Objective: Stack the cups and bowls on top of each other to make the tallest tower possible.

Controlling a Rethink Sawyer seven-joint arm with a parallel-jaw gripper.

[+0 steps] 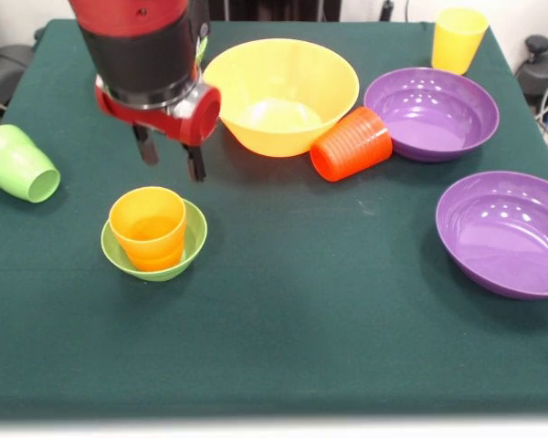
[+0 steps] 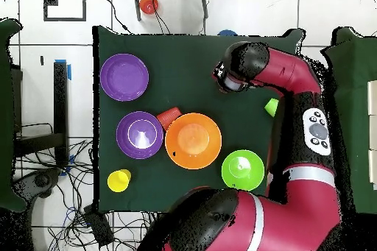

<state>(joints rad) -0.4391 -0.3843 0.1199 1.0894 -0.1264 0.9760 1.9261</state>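
Observation:
My gripper (image 1: 171,158) hangs open and empty just above and behind an orange cup (image 1: 148,226). That cup stands upright inside the small light-green bowl (image 1: 184,251) at the front left. A light-green cup (image 1: 18,162) lies on its side at the left edge. The large orange-yellow bowl (image 1: 281,91) sits at the back, with a red cup (image 1: 352,143) on its side against it. Two purple bowls (image 1: 431,111) (image 1: 504,233) sit at the right, each alone. A yellow cup (image 1: 458,38) stands at the far right corner. No bowls are nested. The medium light-green bowl is mostly hidden.
In the overhead view the medium light-green bowl (image 2: 243,169) sits beside the orange-yellow bowl (image 2: 193,140), near the robot's base. The arm's wrist (image 2: 239,68) covers the gripper and orange cup there. An orange object (image 2: 149,4) lies on the floor beyond the table.

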